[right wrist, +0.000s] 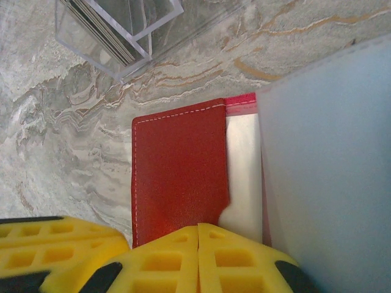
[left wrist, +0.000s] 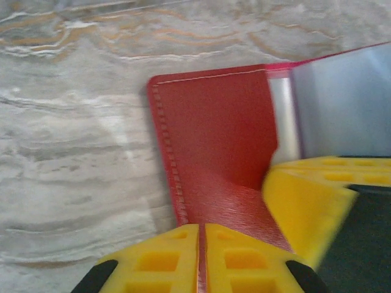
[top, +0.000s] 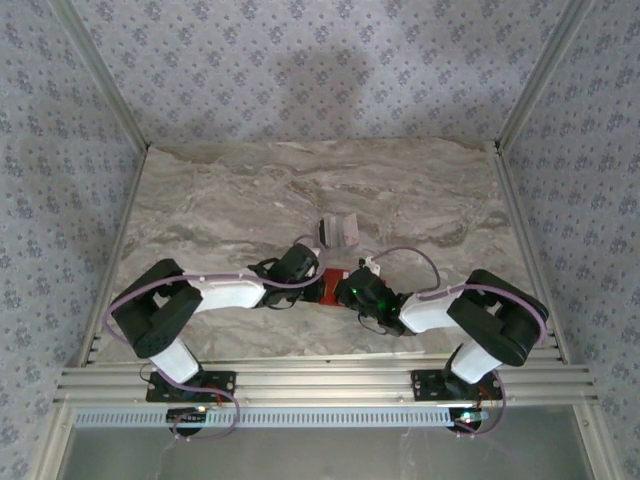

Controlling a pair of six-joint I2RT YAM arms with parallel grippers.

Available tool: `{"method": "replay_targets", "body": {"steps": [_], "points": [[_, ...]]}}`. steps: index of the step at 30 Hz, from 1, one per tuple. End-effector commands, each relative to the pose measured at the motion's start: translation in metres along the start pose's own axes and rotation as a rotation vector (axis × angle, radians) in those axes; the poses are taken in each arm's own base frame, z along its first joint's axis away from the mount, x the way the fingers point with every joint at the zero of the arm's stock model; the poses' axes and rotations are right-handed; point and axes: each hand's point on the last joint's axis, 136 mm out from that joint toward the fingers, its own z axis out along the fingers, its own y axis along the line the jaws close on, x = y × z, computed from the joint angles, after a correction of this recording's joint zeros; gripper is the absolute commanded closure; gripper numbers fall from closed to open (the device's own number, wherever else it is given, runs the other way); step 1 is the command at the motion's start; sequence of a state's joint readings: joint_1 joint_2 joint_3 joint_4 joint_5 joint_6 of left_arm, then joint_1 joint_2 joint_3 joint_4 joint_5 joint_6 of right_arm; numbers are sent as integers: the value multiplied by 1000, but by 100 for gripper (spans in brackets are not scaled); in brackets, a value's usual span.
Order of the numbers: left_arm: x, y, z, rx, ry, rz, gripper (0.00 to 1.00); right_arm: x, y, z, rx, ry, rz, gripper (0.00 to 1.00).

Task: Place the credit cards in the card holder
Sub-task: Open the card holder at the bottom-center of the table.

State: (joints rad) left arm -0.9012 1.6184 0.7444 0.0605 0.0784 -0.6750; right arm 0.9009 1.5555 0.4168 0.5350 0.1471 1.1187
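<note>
On a grey marble-patterned table (top: 200,220), seen from above, two white-and-black arms reach inward and meet near the middle. The left gripper (top: 310,272) and the right gripper (top: 350,288) sit at either side of the card holder (top: 331,287), a small red wallet lying on the table between them. Just beyond it stands a small clear box (top: 341,230).

From the left wrist, that gripper's yellow fingers (left wrist: 159,262) are pressed together at the bottom of the picture, pinching the near edge of the red cover, which lies flat on the marble. To the right, a pale grey-blue pocket (left wrist: 342,104) lifts up, and a yellow finger of the other gripper overlaps the cover's right corner.

From the right wrist, its yellow fingers (right wrist: 238,262) are closed on the near edge of the open wallet, with the red cover to the left and the pale pocket rising at right. The left gripper's finger shows at lower left. The credit cards (right wrist: 101,24) stand on edge inside the clear box at upper left, apart from the wallet.
</note>
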Motion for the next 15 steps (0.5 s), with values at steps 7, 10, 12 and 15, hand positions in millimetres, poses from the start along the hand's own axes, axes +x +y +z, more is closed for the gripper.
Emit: {"method": "replay_targets", "body": {"steps": [7,10,12,15], "points": [[-14,-22,-2,17,-45,11,88,10,-29,2,116,37,-19,90],[-8,-15,9,-5,-20,4,88,10,-29,0,118,38,-25,90],[-2,-8,16,-24,-4,-4,89,9,-30,-1,129,39,-36,90],[8,1,24,-37,10,-18,89,6,-29,-4,131,38,-44,90]]}}
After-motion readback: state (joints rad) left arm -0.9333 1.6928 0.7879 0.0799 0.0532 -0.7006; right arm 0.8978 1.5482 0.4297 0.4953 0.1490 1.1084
